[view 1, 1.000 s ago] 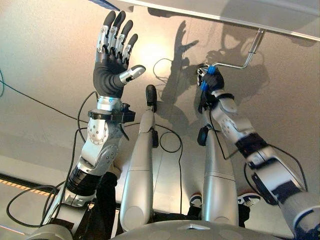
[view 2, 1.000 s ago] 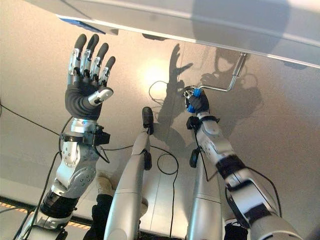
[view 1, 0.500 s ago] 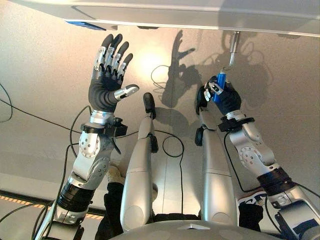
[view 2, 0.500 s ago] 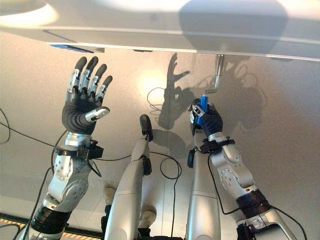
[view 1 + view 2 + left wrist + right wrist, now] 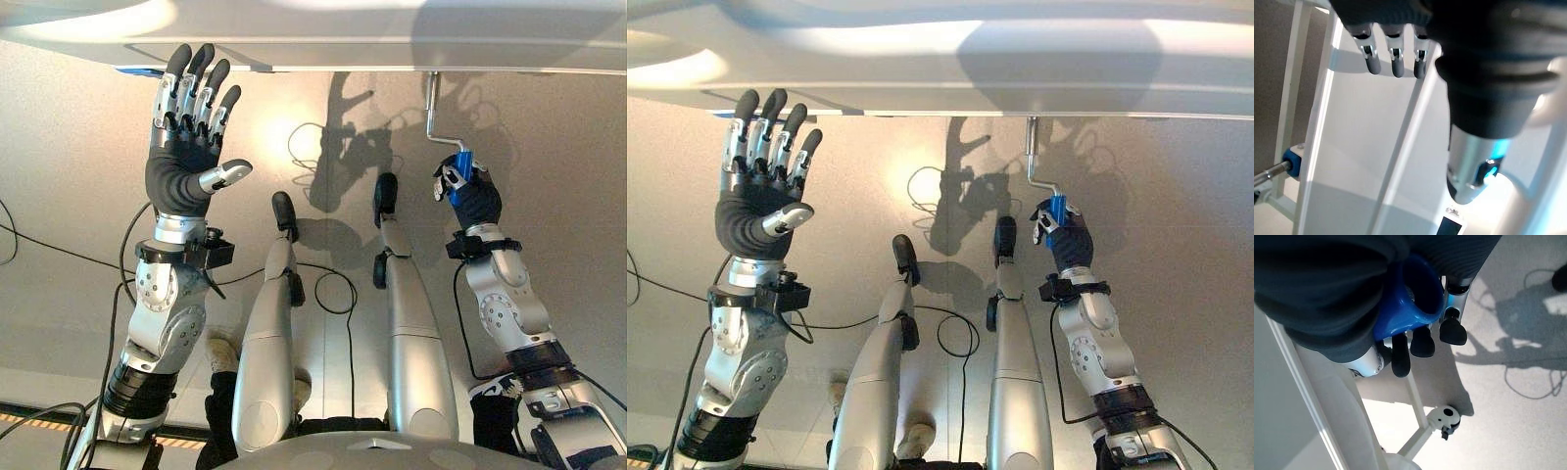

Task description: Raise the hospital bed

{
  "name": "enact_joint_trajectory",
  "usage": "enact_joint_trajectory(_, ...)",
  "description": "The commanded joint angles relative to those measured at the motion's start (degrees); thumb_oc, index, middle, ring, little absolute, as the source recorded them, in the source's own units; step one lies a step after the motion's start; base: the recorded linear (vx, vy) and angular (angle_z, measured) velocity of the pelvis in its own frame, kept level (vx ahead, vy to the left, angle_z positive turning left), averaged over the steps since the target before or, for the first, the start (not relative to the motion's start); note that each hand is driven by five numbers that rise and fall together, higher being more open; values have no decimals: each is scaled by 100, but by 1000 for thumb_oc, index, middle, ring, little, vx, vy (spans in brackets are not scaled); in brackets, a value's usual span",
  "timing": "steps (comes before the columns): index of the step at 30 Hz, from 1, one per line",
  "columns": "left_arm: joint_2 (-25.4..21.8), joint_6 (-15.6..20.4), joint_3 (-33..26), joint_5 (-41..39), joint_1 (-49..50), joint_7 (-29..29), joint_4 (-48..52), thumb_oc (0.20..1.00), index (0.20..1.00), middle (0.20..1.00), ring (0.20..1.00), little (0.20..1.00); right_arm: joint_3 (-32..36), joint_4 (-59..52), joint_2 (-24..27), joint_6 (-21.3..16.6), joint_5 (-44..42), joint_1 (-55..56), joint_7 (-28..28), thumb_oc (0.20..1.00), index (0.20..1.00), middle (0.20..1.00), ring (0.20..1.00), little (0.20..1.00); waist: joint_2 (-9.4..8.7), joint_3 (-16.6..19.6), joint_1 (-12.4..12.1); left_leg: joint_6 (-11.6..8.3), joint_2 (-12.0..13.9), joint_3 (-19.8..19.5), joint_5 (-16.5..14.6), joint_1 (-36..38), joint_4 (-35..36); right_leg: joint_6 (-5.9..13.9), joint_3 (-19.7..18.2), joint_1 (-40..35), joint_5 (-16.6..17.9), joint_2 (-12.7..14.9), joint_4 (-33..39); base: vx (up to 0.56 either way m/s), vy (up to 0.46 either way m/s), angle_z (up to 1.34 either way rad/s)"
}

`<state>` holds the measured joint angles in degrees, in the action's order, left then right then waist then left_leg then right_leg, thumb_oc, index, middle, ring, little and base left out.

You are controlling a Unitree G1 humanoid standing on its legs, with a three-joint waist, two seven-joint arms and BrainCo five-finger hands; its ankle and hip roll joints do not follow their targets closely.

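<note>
Under bed [image 5: 323, 39]: crank [image 5: 458, 166] (right hand [image 5: 470, 196])

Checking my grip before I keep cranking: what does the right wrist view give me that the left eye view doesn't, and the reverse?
Right wrist view alone: a bed caster on the floor, and the fingers curled round the blue handle from close up. Left eye view alone: the metal crank running up to the bed, and the left hand raised open, holding nothing. Both: the right hand shut on the handle.
</note>
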<state>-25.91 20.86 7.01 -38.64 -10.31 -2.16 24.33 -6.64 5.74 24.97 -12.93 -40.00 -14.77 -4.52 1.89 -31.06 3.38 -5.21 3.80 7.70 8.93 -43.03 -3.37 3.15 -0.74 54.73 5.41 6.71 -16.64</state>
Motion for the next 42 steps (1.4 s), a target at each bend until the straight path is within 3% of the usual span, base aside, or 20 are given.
enact_joint_trajectory(1,-164,314,-216,-82,140,80,657,1000,1000,1000,1000,1000,1473,498,494,-1181,-117,-364,-1023,200,200,200,200,200,-91,127,213,-19,-33,-202,-446,190,-353,571,97,-481,-153,-223,407,0,0,0)
enact_joint_trajectory(3,-165,314,-175,-110,134,73,665,1000,1000,1000,1000,1000,1432,823,600,-1128,-25,-490,-1099,200,200,200,200,200,-64,127,201,-22,-35,-200,-447,172,-359,566,106,-462,-156,-217,396,0,0,0)
enact_joint_trajectory(7,-245,325,111,-194,96,45,692,1000,1000,1000,1000,1000,1158,2843,1121,-724,365,-1267,-1591,200,200,200,200,200,16,127,61,-29,-61,-252,-472,38,-451,552,161,-386,-166,-192,353,0,0,0)
enact_joint_trajectory(10,-322,318,378,-216,-12,26,638,1000,1000,1000,1000,1000,794,4414,1416,-399,353,-1879,-1536,200,200,200,200,200,54,127,-44,-24,-91,-315,-500,-94,-548,550,216,-342,-160,-147,347,0,0,1)
enact_joint_trajectory(11,-316,321,372,-215,-23,24,632,1000,1000,1000,1000,1000,772,4462,1431,-411,337,-1925,-1516,200,200,200,200,200,62,127,-34,-24,-90,-319,-503,-109,-555,549,220,-331,-160,-148,347,2,16,5)
enact_joint_trajectory(12,-331,313,550,-212,-143,2,596,1000,1000,1000,1000,1000,516,5434,1476,-145,338,-2321,-1413,200,200,200,200,200,116,127,-135,-11,-124,-378,-515,-233,-627,556,251,-281,-151,-111,349,3,19,3)
enact_joint_trajectory(13,-324,315,543,-211,-154,1,590,1000,1000,1000,1000,1000,493,5481,1491,-157,321,-2366,-1388,200,200,200,200,200,126,127,-125,-11,-123,-384,-520,-252,-639,556,257,-269,-151,-111,347,5,33,4)
enact_joint_trajectory(16,-326,297,784,-180,-371,-19,503,1000,1000,1000,1000,1000,58,6559,1552,275,551,-2993,-1211,200,200,200,200,200,265,127,-315,54,-208,-493,-576,-556,-790,568,317,-80,-149,0,289,7,51,12)
enact_joint_trajectory(24,-192,227,936,-43,-648,-120,334,1000,1000,1000,1000,1000,-237,7255,1214,730,638,-3507,-914,200,200,200,200,200,512,127,-690,209,-453,-674,-746,-1204,-1201,605,392,295,-254,266,-12,17,114,18)
enact_joint_trajectory(30,-29,215,903,11,-777,-252,269,1000,1000,1000,1000,1000,-439,7307,501,900,922,-3896,-950,200,200,200,200,200,726,127,-992,275,-656,-730,-793,-1613,-1325,687,434,477,-206,503,74,37,142,17)
enact_joint_trajectory(42,200,227,951,197,-1027,-611,128,1000,1000,1000,1000,1000,-1561,6672,-853,994,1825,-4944,-884,200,200,200,200,200,816,127,-1160,290,-770,-712,-805,-1936,-1456,728,444,646,-112,662,209,24,93,1)
